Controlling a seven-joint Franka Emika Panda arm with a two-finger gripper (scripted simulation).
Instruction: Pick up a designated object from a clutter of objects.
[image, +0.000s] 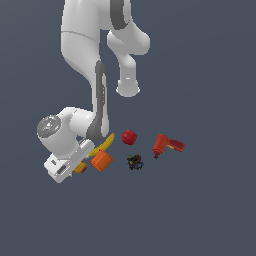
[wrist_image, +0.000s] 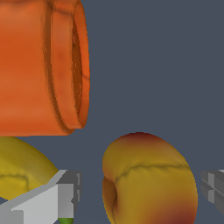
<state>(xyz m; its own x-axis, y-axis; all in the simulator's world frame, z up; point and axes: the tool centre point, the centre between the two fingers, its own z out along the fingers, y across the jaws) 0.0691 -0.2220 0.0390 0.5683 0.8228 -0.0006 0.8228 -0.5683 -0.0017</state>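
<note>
Wrist view: we have jaws spread, straddling the peach (wrist_image: 148, 179), not gripping. It looks light, round, slippery; we pinch across its widest middle, cup (wrist_image: 41, 65) nearby.

In the exterior view, the small yellow-orange peach-like fruit (image: 80, 168) is partly covered by the white claw (image: 75, 161), and a good part of it is seen. The curved yellow banana (image: 103, 144) is partly hidden behind the arm. In the wrist view, the orange ribbed cup (wrist_image: 41, 65), the banana (wrist_image: 22, 168) and the fruit (wrist_image: 148, 183) are cut off by the picture's edges. The dark multicoloured lump (image: 134, 162) is too small to be identified.
</note>
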